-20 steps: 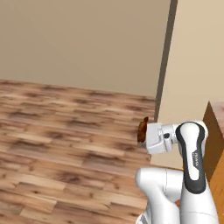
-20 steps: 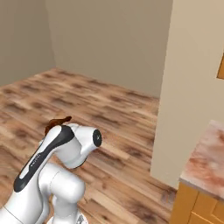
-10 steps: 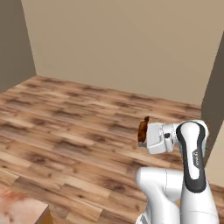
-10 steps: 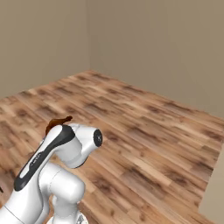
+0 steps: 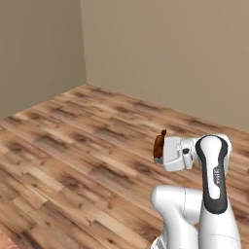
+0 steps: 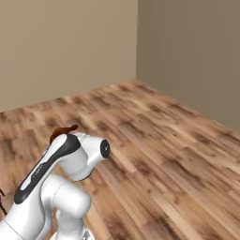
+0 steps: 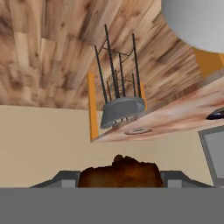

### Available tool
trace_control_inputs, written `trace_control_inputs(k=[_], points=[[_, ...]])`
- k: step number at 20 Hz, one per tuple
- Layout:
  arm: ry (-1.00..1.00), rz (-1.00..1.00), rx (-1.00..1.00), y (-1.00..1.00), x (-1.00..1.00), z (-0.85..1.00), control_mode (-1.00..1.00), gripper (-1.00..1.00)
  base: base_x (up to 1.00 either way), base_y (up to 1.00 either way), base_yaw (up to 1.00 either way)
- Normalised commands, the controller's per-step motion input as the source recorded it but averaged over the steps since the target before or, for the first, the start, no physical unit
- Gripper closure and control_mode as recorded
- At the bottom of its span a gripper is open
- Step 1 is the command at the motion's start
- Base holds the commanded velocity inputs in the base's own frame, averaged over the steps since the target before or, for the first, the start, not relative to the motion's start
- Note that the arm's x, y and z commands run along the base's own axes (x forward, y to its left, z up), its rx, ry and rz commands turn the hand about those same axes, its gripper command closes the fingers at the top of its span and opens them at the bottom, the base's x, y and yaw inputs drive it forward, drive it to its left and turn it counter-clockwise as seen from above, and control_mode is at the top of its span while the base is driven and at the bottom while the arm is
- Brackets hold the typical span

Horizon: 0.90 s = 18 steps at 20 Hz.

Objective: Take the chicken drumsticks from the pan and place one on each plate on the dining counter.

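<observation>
Gripper [image 7: 119, 181] on folded arm clamps a chicken drumstick [image 7: 120, 172].

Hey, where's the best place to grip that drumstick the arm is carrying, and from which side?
Across its thick middle, one finger on each long side, as the gripper holds the drumstick now. The lumpy body fills the gap between the fingers, while the thin end pokes out beyond them and would likely slip.

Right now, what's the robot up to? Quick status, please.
Gripper shut on a chicken drumstick, carried above wooden floor. Counter with stool seen from the hand. Nothing blocking.
</observation>
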Motion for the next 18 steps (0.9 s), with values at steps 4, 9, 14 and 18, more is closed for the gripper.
trace_control_inputs(k=[4, 9, 14, 18], points=[[0.0, 0.0, 0.0, 0.0, 0.0, 0.0, 1.0, 1.0, 0.62, -0.32, 0.62], [0.0, 0.0, 0.0, 0.0, 0.0, 0.0, 1.0, 1.0, 0.55, -0.17, 0.65], [0.0, 0.0, 0.0, 0.0, 0.0, 0.0, 1.0, 1.0, 0.55, -0.14, 0.69], [0.0, 0.0, 0.0, 0.0, 0.0, 0.0, 1.0, 1.0, 0.54, -0.15, 0.71]])
